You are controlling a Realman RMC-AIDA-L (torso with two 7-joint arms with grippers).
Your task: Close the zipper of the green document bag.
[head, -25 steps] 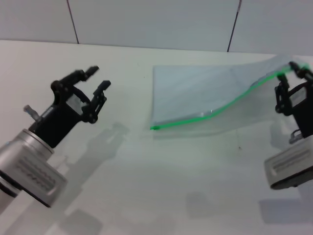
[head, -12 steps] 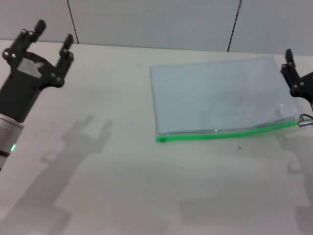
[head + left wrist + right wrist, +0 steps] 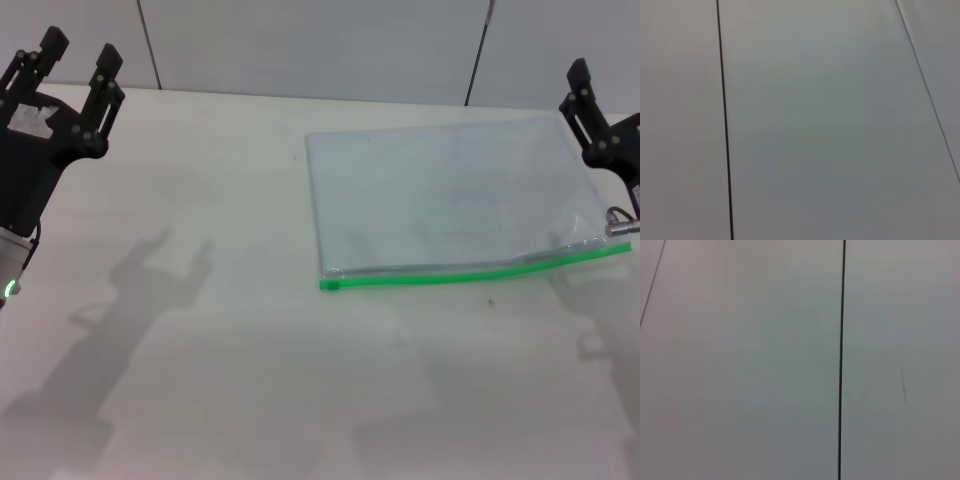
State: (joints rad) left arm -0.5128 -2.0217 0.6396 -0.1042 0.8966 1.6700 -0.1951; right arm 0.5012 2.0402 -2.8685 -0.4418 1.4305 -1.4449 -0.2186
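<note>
The green document bag (image 3: 450,200) lies flat on the white table, right of centre in the head view. Its zipper (image 3: 470,272) runs as a bright green strip along the near long edge, and a small green slider sits at its left end. My right gripper (image 3: 625,95) hangs raised at the right edge of that view, above the bag's far right corner, open and holding nothing; only one finger (image 3: 580,85) shows. My left gripper (image 3: 78,55) is raised at the far left, open and empty, well away from the bag. Neither wrist view shows the bag.
The white table (image 3: 220,350) spreads wide to the left of and in front of the bag. A panelled wall (image 3: 300,40) with dark seams stands behind it. Both wrist views show only wall panels (image 3: 840,125) (image 3: 740,365) and seams.
A second ago my right gripper held the zipper's right end lifted; it let go, and the bag now lies flat. Both grippers have risen, the left one going up and to the left.
</note>
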